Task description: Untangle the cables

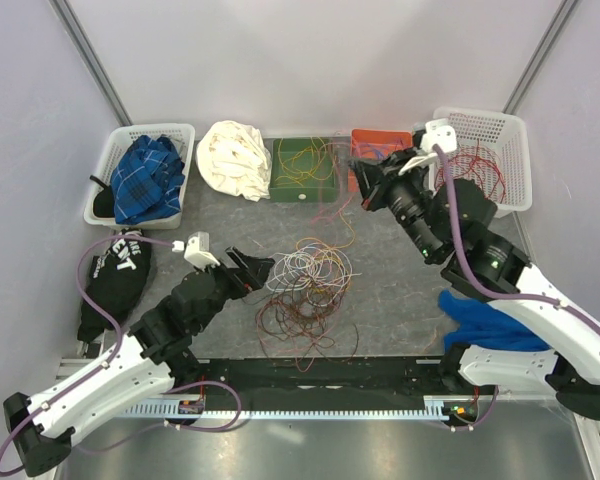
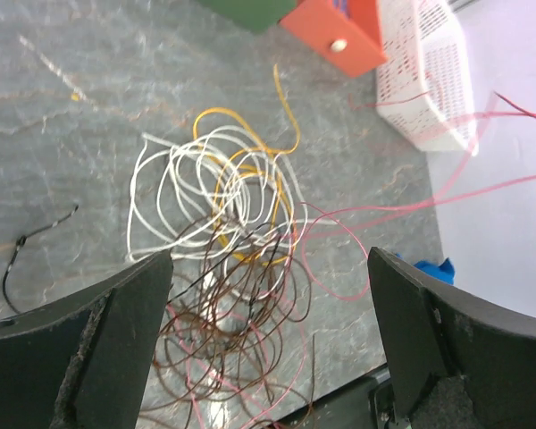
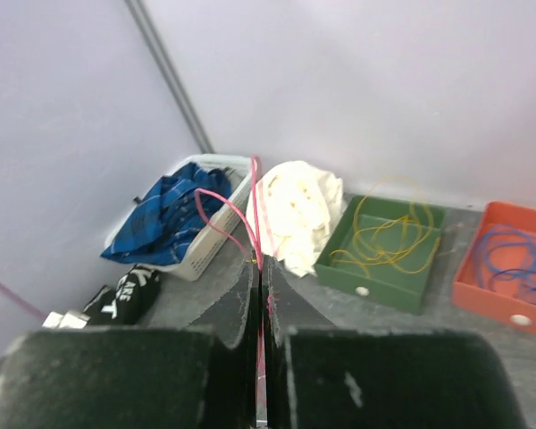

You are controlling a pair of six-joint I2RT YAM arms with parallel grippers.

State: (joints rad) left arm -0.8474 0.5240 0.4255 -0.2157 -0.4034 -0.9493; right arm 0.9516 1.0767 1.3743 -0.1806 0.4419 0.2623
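Overlapping cables [image 1: 308, 272]; crossings perhaps untraceable

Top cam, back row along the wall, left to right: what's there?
white plastic basket holding blue plaid cloth → crumpled white cloth → green tray with yellow wires → orange tray → second white plastic basket with red wires

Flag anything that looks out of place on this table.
A black wire's loose end lies on the table, out to the side of the cable tangle. One pink cable is drawn away from it, pinched in the shut right pincer.
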